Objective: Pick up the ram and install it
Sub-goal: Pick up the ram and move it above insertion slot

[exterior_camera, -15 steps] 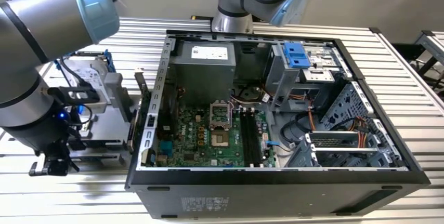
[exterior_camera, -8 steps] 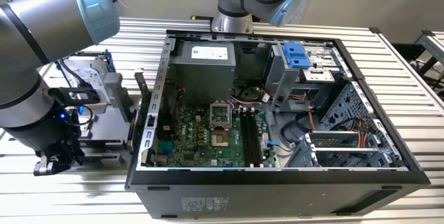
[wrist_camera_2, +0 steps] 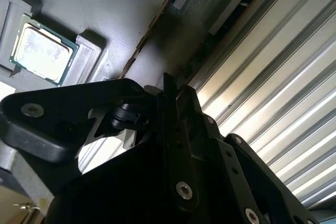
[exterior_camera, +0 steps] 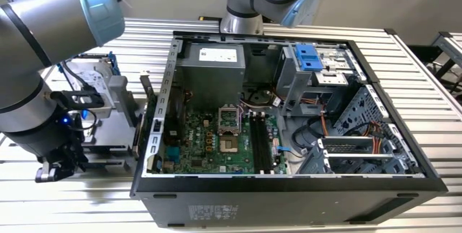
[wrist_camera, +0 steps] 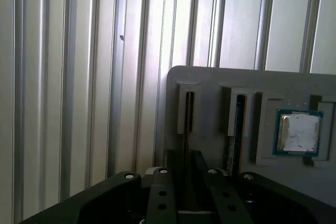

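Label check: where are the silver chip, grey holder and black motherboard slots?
Silver chip [wrist_camera: 298,132]: first wrist view, metal lid.
Grey holder [wrist_camera: 210,78]: first wrist view, bare face.
Black motherboard slots [exterior_camera: 260,144]: exterior view, mid-length.

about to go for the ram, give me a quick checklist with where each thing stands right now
1. Gripper in line with a slot of the gray holder: ok, in the first wrist view.
2. Ram gripped: cannot tell, that slot looks dark.
3. Square chip apart from the gripper: ok, it lies further along the holder.
4. Computer case open on its side: ok.
5. Black motherboard slots free: ok, they look empty in the exterior view.
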Robot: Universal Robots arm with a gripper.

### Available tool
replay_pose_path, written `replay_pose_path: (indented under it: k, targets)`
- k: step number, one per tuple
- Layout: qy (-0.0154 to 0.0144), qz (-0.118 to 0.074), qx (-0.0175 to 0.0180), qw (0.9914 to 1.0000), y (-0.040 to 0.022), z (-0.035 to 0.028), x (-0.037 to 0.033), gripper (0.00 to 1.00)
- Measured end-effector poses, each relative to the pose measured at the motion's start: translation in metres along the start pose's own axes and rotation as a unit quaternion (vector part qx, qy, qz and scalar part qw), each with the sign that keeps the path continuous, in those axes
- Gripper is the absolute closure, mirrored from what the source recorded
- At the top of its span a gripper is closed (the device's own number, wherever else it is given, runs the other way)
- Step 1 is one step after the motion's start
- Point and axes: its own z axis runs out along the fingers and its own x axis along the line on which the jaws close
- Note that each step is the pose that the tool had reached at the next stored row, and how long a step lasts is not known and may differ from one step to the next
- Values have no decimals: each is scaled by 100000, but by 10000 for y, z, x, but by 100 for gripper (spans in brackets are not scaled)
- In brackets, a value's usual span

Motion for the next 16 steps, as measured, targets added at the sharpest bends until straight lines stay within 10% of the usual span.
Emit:
replay_pose_path:
  k: [16]
  targets:
    - [92, 0, -7, 100000, 3, -3, -28, 0]
